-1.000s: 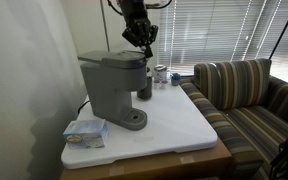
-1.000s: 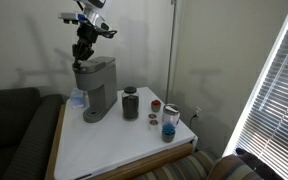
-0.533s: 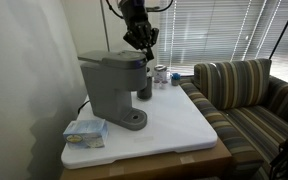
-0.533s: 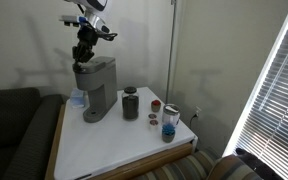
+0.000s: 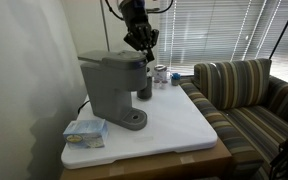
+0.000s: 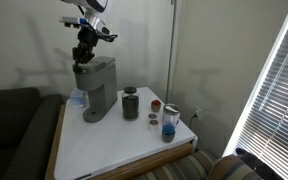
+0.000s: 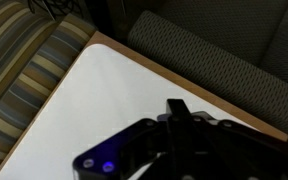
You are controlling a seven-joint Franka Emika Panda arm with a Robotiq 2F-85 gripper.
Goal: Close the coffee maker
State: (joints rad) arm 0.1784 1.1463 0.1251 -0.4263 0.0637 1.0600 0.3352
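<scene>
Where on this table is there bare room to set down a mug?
The widest bare patch of the table lies between the coffee maker and the striped couch. It is crowded at the far end, around the dark tumbler and small jars, and at the near corner holding the blue pack. The gripper hangs above the coffee maker.

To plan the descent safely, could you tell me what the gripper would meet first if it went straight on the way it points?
Pointing downward, the gripper would most likely first meet the bare white table top in front of the tall grey plastic coffee maker, though the depth is hard to judge.
</scene>
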